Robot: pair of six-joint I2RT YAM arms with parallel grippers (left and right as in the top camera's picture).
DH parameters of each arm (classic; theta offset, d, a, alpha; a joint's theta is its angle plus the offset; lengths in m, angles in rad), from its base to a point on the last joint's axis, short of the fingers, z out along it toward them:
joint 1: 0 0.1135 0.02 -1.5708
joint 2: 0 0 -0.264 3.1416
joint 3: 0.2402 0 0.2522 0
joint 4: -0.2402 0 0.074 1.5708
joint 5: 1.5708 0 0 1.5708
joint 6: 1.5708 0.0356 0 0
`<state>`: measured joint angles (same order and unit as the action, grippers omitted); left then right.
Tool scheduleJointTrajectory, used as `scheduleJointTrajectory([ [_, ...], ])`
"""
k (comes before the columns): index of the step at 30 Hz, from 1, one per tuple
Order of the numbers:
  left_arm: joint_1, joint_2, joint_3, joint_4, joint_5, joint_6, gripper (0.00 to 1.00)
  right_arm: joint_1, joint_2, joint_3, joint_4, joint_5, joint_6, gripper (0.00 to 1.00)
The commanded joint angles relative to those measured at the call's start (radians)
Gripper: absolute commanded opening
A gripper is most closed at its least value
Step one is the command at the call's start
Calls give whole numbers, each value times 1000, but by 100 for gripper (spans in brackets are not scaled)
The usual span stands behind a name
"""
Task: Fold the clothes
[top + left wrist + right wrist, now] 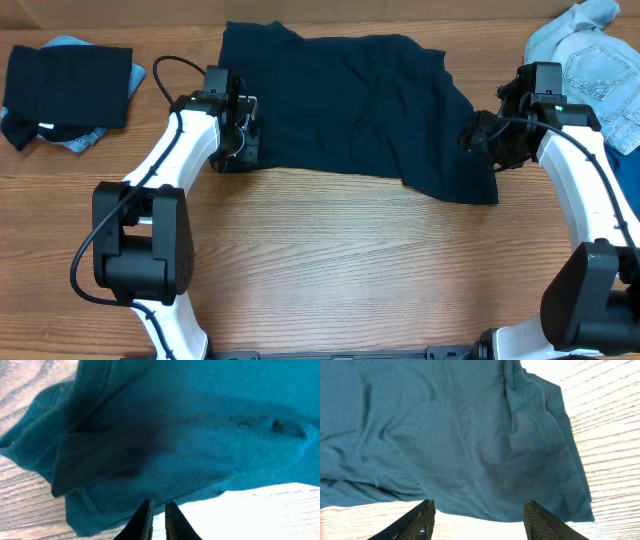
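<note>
Left end effector (159,503): the fingers stand nearly together, with only a narrow slit between them. The tips meet the near hem of the shirt (340,100). The left wrist view does not show whether cloth is pinched in the slit.

Right end effector (479,503): the fingers are partly open and hold nothing. The shirt's near edge lies just ahead of the tips, with its outer corner ahead and off to the right.

Between the two end effectors the shirt lies spread and creased on the surface (330,260). One end effector stands at each end of the same edge. This placement suits a two-point lift, since taking both ends together would keep the edge taut and the fold line straight. By that judgement the fold is not yet begun, and the right side must first secure its corner.

Outboard of the left end effector, well apart from it, a black piece (65,85) rests folded. Outboard of the right end effector, a pale denim piece (590,60) lies loose, clear of the working area.
</note>
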<state>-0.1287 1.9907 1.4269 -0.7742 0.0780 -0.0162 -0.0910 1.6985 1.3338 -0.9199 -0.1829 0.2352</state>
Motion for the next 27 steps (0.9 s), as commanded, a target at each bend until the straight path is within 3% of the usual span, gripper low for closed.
scheduleJointTrajectory([
  [1,6,43,-1,-10,-12,13,13,-2,2,-6,-3,16,5,61],
  [14,6,63,-4,-44,-55,16,8,-2,2,-6,-32,19,4,59],
  [27,6,53,1,42,34,-32,7,-2,2,-6,-36,26,1,59],
])
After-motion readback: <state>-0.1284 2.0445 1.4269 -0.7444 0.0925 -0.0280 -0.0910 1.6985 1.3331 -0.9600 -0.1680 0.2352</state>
